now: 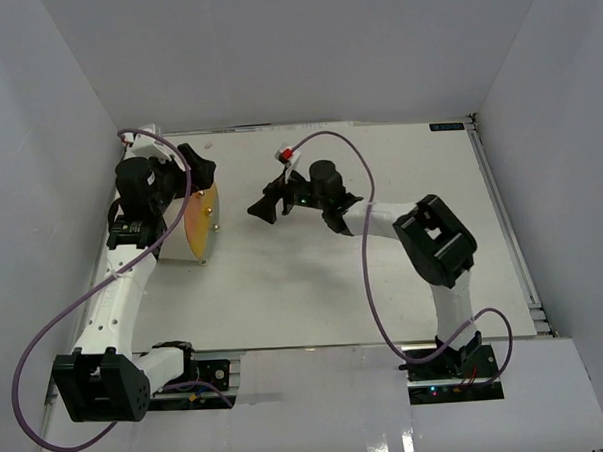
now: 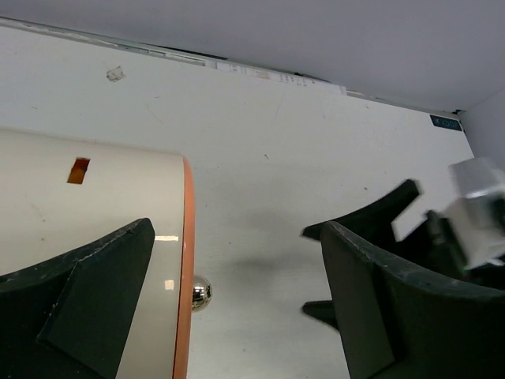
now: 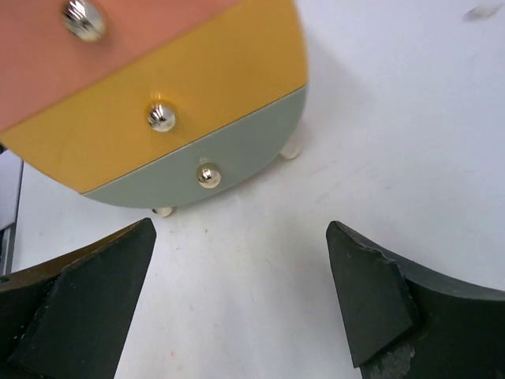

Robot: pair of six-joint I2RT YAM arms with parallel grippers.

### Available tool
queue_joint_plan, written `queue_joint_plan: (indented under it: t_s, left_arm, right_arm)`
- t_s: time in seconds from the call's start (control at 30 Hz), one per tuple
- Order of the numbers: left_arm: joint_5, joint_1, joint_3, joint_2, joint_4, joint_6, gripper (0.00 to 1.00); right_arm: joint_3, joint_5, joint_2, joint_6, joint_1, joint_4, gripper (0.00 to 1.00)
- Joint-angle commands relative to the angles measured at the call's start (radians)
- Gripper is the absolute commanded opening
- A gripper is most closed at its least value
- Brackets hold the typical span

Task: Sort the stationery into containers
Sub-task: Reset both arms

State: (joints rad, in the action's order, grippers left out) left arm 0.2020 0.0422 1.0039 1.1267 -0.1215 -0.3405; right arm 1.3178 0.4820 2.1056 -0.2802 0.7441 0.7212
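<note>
Both sets of jaws are wide open, nothing held. Right jaws (image 3: 241,237) face the drum (image 2: 95,189) front-on. Its round face (image 3: 181,79) sits straight ahead & a bit up-left of the gap, near but not touching. Three drawers (image 3: 237,146) are all shut, fronts stacked as bands (orange-pink, yellow, grey-green), each w/ a silver knob. The lowest knob (image 3: 208,174) is nearest my fingertips. I reckon the drawers slide out along the drum's long axis, i.e. straight toward the right jaws, so that arm looks best placed for a pull. Left jaws (image 2: 237,233) hang over the drum's front rim (image 2: 183,260), w/ cream body beyond one finger, bare desk (image 2: 276,158) beyond the gap, one knob peeking past the rim. No stationery in any view, so can't tell where it lies.
</note>
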Motion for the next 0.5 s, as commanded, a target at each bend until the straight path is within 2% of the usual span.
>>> queue_joint_plan:
  t_s: [0.0, 0.17, 0.23, 0.3, 0.37, 0.47]
  left_arm:
    - [-0.055, -0.001, 0.054, -0.036, -0.167, 0.006, 0.98]
    - [-0.093, -0.001, 0.16, -0.09, -0.233, 0.024, 0.98]
    - [-0.107, -0.001, 0.189, -0.11, -0.27, 0.04, 0.98]
    - [-0.122, -0.001, 0.235, -0.134, -0.317, 0.063, 0.98]
    - [-0.136, -0.002, 0.271, -0.16, -0.357, 0.075, 0.98]
    - [-0.144, -0.001, 0.308, -0.197, -0.407, 0.087, 0.98]
  right_arm:
    - [-0.119, -0.085, -0.256, 0.091, -0.073, -0.002, 0.95]
    - [-0.259, -0.228, -0.537, 0.209, -0.161, -0.202, 0.91]
    - [-0.297, -0.304, -0.68, 0.275, -0.173, -0.337, 0.9]
    - [-0.327, -0.431, -0.824, 0.326, -0.181, -0.438, 0.9]
    - [-0.382, -0.575, -0.922, 0.36, -0.183, -0.479, 0.9]
    - [-0.456, -0.737, -1.167, 0.368, -0.183, -0.523, 0.9]
